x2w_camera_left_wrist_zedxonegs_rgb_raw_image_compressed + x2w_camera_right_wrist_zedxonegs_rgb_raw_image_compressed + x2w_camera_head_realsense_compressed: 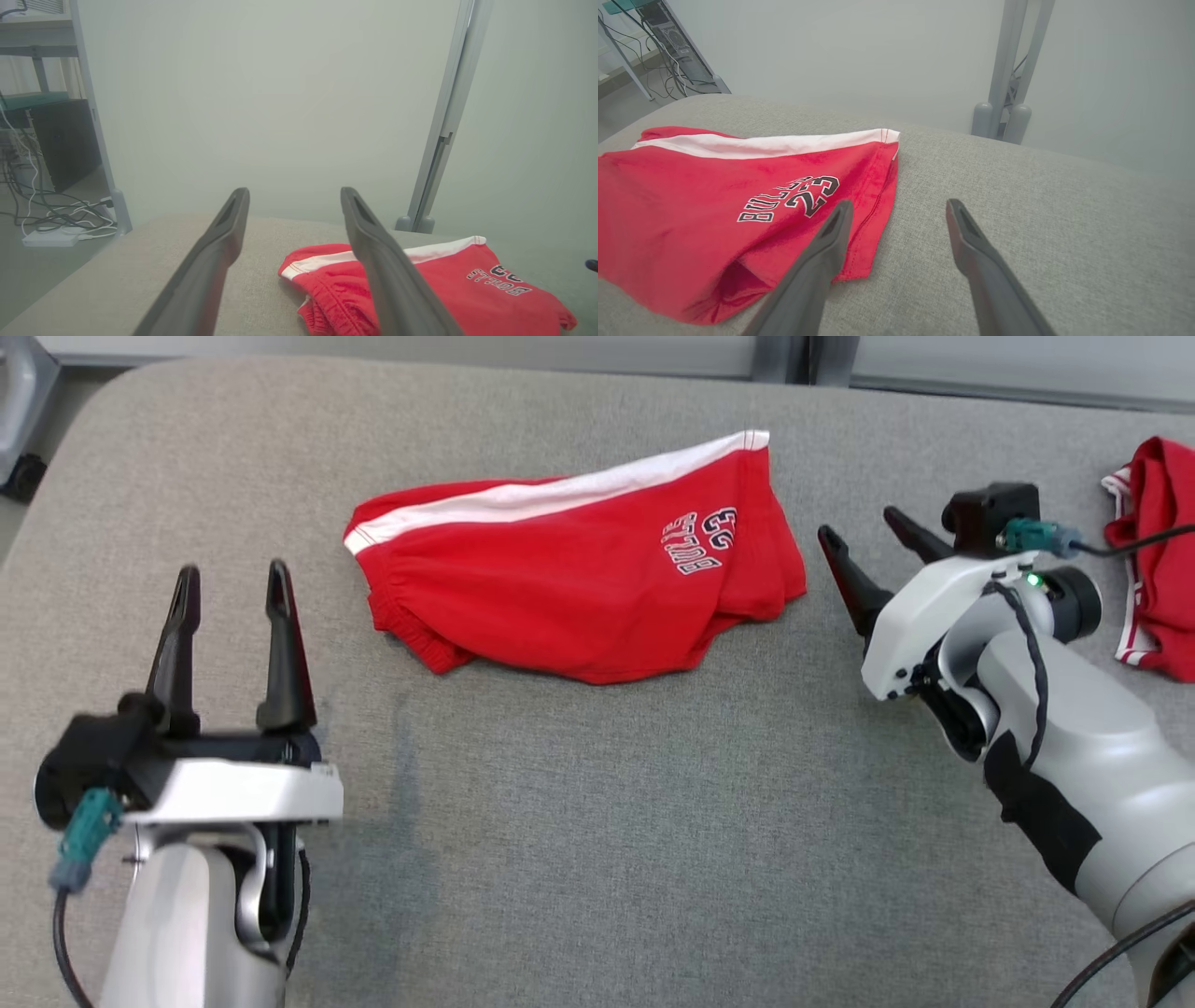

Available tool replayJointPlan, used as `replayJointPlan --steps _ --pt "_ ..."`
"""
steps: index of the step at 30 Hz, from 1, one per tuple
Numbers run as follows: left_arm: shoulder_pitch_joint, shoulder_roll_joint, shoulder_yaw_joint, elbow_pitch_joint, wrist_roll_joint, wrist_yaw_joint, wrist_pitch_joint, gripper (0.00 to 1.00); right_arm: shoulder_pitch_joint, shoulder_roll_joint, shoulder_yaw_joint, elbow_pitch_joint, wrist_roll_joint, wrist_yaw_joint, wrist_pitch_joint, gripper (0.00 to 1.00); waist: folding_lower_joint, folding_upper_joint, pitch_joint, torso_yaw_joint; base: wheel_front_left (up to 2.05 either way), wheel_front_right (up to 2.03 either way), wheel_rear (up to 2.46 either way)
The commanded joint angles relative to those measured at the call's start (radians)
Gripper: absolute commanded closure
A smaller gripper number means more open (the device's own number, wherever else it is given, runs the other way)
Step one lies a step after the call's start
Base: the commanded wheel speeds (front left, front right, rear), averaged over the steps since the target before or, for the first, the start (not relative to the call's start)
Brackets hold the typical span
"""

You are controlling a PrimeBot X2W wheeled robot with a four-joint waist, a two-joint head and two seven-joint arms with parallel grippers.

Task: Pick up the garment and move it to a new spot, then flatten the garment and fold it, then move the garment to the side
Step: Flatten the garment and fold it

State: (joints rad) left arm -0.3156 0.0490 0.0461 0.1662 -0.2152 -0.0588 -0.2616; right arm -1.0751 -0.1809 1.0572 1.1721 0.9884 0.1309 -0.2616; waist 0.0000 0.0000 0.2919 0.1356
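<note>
One red garment (579, 569), mid-far on grey padded table (597, 840); bare surface on near side. Left gripper (231, 571) and right gripper (859, 524) flank it, both spread wide, empty. Second red cloth (1158, 560) at right edge.

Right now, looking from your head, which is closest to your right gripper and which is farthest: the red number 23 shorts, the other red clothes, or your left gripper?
Counting from the right gripper in the head view:
1. The red 23 shorts: just to its left, close by its fingertips.
2. The other red garment: on its right, at the picture's edge.
3. The left gripper: far across, on the left.
</note>
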Motion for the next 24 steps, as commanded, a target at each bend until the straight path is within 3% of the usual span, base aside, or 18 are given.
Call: replayJointPlan --steps 1,9,24 --pt "0.033 0.004 -0.002 -0.024 0.018 0.009 -0.004 0.00 0.020 0.002 0.003 0.007 0.015 0.000 0.007 0.00 0.0000 0.0000 -0.028 0.007 0.00 0.00 0.00" --pt "0.176 0.004 -0.037 -0.119 0.063 0.050 -0.004 0.00 0.048 -0.011 0.007 0.033 0.079 0.000 0.094 0.00 0.0000 0.0000 -0.058 0.055 0.00 0.00 0.00" --pt "0.183 0.004 -0.099 -0.144 0.014 0.081 -0.004 0.00 0.011 -0.027 0.004 0.101 0.130 0.000 0.255 0.00 0.0000 0.0000 -0.029 0.148 0.00 0.00 0.00"
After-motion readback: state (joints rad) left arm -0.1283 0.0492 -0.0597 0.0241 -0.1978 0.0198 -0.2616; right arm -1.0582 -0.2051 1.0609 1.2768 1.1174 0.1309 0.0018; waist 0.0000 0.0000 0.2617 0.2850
